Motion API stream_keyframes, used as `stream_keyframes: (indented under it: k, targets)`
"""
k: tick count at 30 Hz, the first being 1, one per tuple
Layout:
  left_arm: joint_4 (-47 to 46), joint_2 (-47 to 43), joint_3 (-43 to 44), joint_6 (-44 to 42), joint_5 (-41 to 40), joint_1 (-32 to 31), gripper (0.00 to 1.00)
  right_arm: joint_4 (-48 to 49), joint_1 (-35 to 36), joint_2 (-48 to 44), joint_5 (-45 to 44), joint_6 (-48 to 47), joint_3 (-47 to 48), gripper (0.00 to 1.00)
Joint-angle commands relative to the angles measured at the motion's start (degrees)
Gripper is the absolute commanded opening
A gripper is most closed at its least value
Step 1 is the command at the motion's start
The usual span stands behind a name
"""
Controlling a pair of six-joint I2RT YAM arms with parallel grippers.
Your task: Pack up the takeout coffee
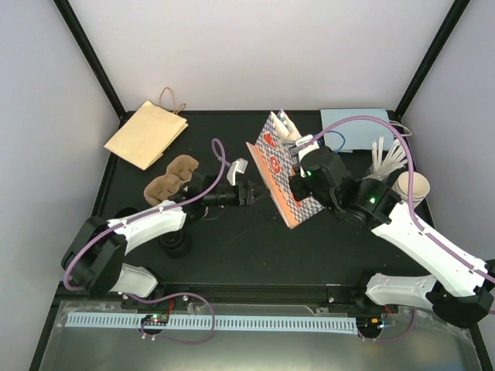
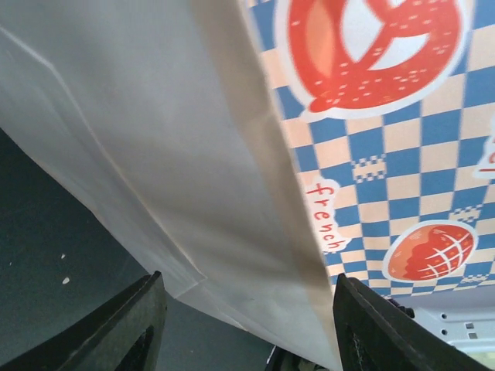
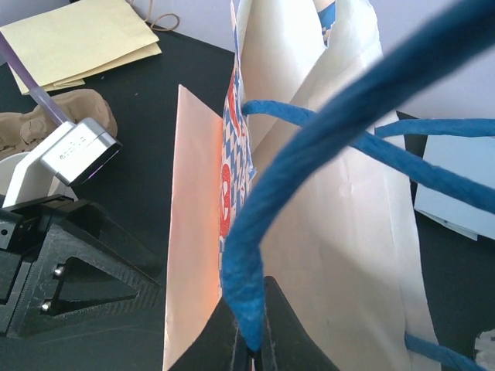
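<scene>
Paper bag stands mouth-up, leaning, its long axis running far-to-near.

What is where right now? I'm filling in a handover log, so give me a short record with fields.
patterned bag: centre, propped up at a tilt
right gripper: shut on the bag's blue handle
left gripper: open, bag's lower edge between its fingers
cup carrier: left of the bag, nothing in it
paper cups: right edge, unpacked
brown bag: flat, far left
light blue bag: flat, far right
</scene>
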State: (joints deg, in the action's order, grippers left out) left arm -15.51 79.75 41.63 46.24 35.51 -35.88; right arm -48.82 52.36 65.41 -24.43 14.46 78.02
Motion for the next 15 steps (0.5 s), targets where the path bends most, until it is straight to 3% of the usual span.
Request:
stream_keyframes:
  k: [1,9,15]
  targets:
    - [-0.18,0.24,3.17,0.15,0.77,-0.45,0.58,2.06,-0.29,0.13,0.08,-0.14,-0.72,0.01]
    - [-0.53,1.29,4.12,2.57,0.21,-0.43,0.57,2.10,-0.28,0.40,0.40,-0.23,-1.28,0.01]
    - [1.32,2.86,5.12,3.52,-1.43,-0.49,0.49,2.17,-0.24,0.24,0.42,-0.47,-1.37,0.01]
